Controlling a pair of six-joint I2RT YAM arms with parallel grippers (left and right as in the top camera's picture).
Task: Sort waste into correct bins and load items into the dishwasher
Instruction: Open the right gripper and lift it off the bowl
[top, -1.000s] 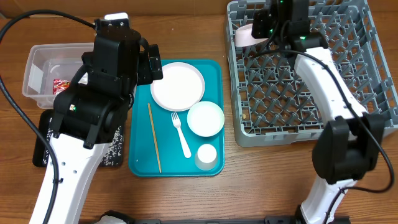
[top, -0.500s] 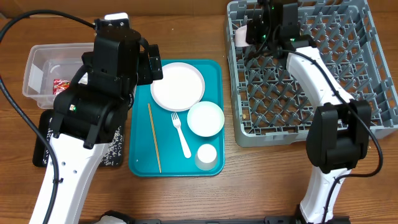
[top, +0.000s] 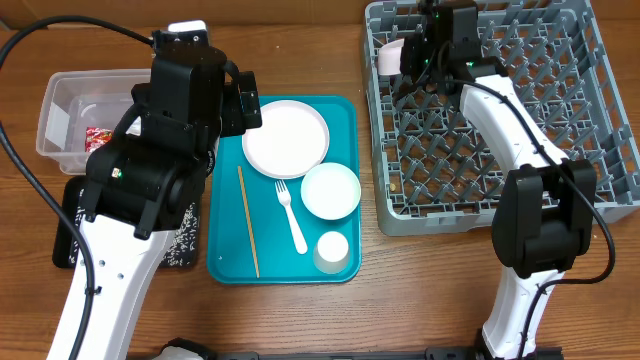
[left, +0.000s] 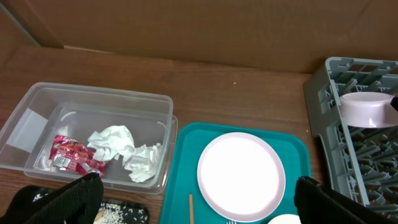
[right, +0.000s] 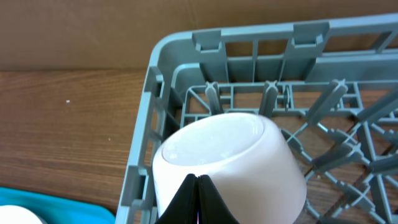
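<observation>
Right gripper (right: 198, 190), shut and empty, presses against a round white plastic bowl (right: 230, 155), tilted directly ahead of its fingertips, in the far left corner of the square grey lattice dish rack (right: 249, 32).

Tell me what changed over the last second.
The elbow of the right arm swung left, and the right claw, shut and empty, pushed the bowl down in the far left corner of the dish rack. Nothing was released. The left claw stayed open and still; plate, second bowl, cup, fork and stick on the teal tray did not move.
</observation>
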